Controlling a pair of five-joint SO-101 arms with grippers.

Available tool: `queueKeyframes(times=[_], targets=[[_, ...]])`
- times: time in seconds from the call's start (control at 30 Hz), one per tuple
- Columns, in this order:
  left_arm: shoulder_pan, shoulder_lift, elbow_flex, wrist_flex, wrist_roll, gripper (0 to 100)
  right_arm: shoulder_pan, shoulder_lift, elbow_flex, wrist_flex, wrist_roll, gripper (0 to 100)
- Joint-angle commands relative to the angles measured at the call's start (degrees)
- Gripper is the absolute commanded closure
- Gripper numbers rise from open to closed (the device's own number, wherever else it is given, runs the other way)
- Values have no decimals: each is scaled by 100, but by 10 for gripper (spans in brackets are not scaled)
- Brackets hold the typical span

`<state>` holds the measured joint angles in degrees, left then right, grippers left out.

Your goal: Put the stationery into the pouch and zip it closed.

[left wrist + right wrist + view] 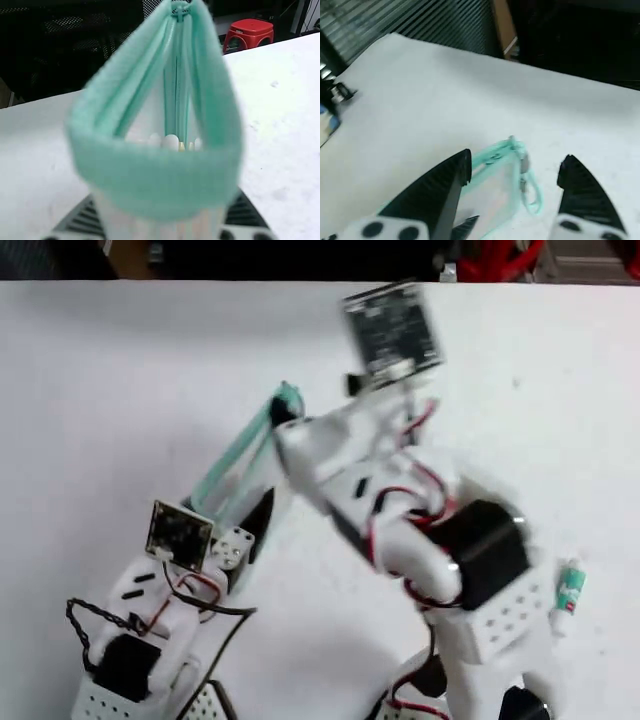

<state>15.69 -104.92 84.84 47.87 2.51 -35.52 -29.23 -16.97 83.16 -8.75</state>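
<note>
High view: the mint pouch (235, 455) runs diagonally through the middle-left of the frame, over the white table (120, 370). The left gripper (240, 518) is clamped on its lower end, which I'd guess is just to anchor it for zipping. The right arm (400, 510) leans across to the pouch's upper end. Near the lower right edge sits a small green-and-white item (570, 588), well apart from the pouch (maybe leftover stationery, can't tell what it is).

Left wrist view: this looks straight down the pouch's mouth, which gapes open. Rounded white ends of stationery (171, 142) sit inside, and the zip pull (179, 9) is at the far end, top centre. So filled, or mostly, but not zipped.

Right wrist view: the right gripper (517, 157) is spread wide, black jaws on either side of the pouch's far end where the pull and its loop hang. It's gripping nothing as far as I can see. Looks lined up to pinch the pull and drag it toward the held end.
</note>
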Motion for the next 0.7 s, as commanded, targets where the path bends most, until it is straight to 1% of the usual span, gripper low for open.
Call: queueKeyframes(times=[0.0,0.07,0.17,0.27,0.37,0.43,0.57,0.67], targets=[[-48,13,-35,-9,26,823,1279,-40,-352,207,-18,726],[-48,13,-35,-9,26,823,2211,4,-255,312,-18,726],[-48,13,-35,-9,26,823,3503,189,431,338,-18,727],[-48,13,-35,-9,26,823,4268,716,1538,215,-18,727],[-40,13,-26,-9,26,823,4664,1464,2418,66,-18,727],[-40,13,-26,-9,26,823,4796,1947,2787,-13,-9,727],[-40,13,-9,9,44,823,4840,2686,3262,-48,580,741],[-13,13,-9,26,44,823,5086,2976,3560,-470,563,763]])
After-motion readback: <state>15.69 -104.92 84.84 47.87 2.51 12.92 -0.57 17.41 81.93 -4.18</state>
